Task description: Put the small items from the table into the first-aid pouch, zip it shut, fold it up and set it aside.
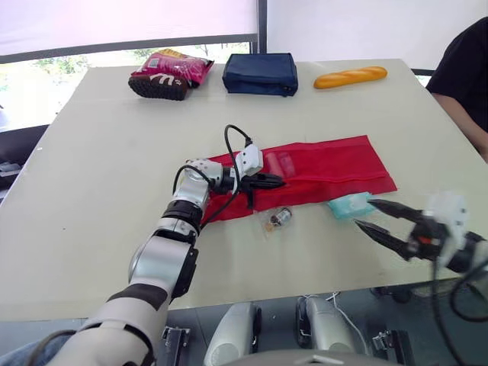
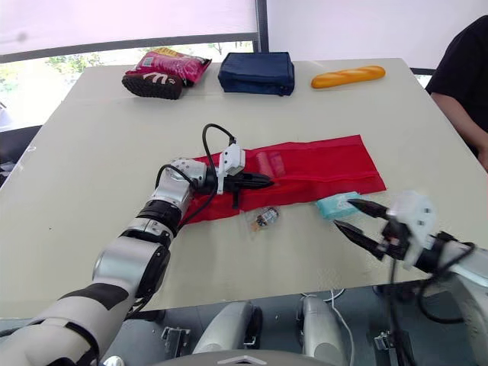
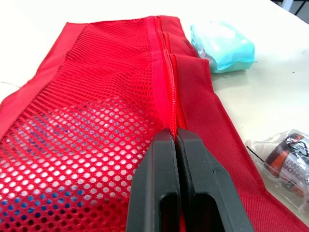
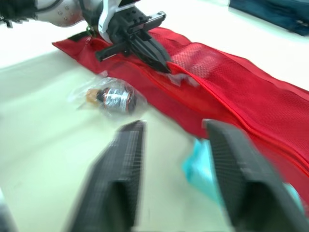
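The red pouch point(image 1: 320, 168) lies flat and stretched out long in the middle of the table point(image 1: 99, 152); its net side faces up, and its zip point(image 3: 166, 72) runs along it.

The left gripper point(image 1: 278, 181) rests on the pouch near its left end; its two black fingers point(image 3: 159, 159) are pressed tight together right on the zip line; I cannot tell if they pinch the zip pull.

The right gripper point(image 2: 345, 213) hangs low over the near right part of the table; its fingers are spread wide and hold nothing; their tips point at a blue-green packet point(image 1: 347, 204).

That packet sits right against the near edge of the pouch, by its right end; a little dark bottle point(image 1: 278, 219) in clear plastic lies on the table just in front of the pouch, near the left gripper.

At the far side of the table are a snack bag point(image 1: 169, 74), a dark blue bag point(image 1: 260, 73) and a bread point(image 1: 350, 77) in a row; a person point(image 1: 465, 76) in black sits at the right side.
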You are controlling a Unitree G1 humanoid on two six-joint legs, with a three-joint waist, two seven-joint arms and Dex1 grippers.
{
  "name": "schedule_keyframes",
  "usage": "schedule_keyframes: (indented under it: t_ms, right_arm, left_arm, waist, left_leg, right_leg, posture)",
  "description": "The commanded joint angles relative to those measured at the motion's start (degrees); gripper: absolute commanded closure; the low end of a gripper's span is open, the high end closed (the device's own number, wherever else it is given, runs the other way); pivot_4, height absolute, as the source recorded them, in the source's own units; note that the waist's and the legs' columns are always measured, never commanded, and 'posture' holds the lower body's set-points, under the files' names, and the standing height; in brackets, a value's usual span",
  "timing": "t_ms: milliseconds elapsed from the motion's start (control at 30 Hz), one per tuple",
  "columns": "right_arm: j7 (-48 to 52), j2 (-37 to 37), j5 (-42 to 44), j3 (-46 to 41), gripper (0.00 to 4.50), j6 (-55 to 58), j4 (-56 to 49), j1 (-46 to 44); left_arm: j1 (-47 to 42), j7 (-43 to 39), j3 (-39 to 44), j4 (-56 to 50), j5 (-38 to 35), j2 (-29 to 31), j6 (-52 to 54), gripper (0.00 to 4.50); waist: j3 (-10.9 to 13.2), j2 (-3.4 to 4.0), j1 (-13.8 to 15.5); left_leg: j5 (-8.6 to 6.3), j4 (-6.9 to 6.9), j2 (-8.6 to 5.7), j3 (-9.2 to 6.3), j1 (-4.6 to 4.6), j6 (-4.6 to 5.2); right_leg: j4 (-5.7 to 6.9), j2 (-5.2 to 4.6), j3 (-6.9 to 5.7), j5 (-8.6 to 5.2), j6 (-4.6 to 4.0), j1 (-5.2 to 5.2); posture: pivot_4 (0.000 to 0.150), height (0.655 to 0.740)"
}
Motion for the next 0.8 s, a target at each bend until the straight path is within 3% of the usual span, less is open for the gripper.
schedule_keyframes:
  t_ms: [33,100,200,400,667,800]
  right_arm:
    - [11.25,-3.41,5.77,-15.48,0.36,-4.63,4.26,5.41]
    - [15.74,-6.62,9.16,-22.44,0.04,-2.55,6.77,8.40]
    - [18.64,-11.81,16.57,-32.35,0.04,5.58,9.67,11.92]
    - [21.72,-15.92,18.03,-38.22,0.04,8.13,7.44,14.78]
    - [21.63,-18.31,19.24,-37.46,0.04,9.68,5.49,12.61]
    - [17.63,-17.31,15.70,-27.36,0.04,5.70,3.25,8.21]
  left_arm:
    - [-0.64,-0.71,0.56,0.99,0.13,0.75,-1.22,4.50]
    - [-1.11,-0.73,0.38,2.08,0.50,0.73,-1.71,4.50]
    - [-1.90,-0.79,0.43,3.33,0.86,0.78,-2.23,4.50]
    - [-2.60,-0.78,0.47,5.35,1.35,0.76,-3.37,4.50]
    - [-3.22,-0.92,0.50,6.59,1.96,0.12,-4.24,4.50]
    - [-3.78,-0.65,0.45,7.05,2.25,0.04,-4.35,4.50]
  waist:
    - [0.00,-0.01,0.33]
    - [0.00,0.00,0.55]
    - [0.00,0.00,0.59]
    - [0.00,-0.01,0.68]
    - [0.01,-0.03,0.78]
    - [0.01,-0.06,0.71]
  left_leg:
    - [0.00,0.00,-0.01,0.03,0.00,0.01]
    - [-0.02,0.01,-0.01,0.06,0.05,0.03]
    - [-0.03,0.02,0.04,0.06,0.05,0.06]
    - [-0.04,0.02,0.12,0.04,0.01,0.06]
    - [-0.04,0.03,0.07,0.04,-0.01,0.06]
    - [-0.05,0.04,0.07,0.04,-0.01,0.07]
  right_leg:
    - [-0.03,0.01,0.01,0.00,0.00,0.01]
    - [-0.05,-0.01,0.04,0.00,0.01,0.05]
    - [-0.07,-0.05,0.07,0.00,0.01,0.08]
    - [-0.12,-0.34,0.08,-0.01,0.01,0.10]
    - [-0.13,-0.44,0.04,-0.01,0.03,0.10]
    - [-0.12,-0.44,0.03,-0.01,0.03,0.10]
  posture:
    - [0.150,0.7397]
    - [0.150,0.7397]
    - [0.150,0.7397]
    - [0.150,0.7397]
    - [0.150,0.7397]
    - [0.150,0.7397]
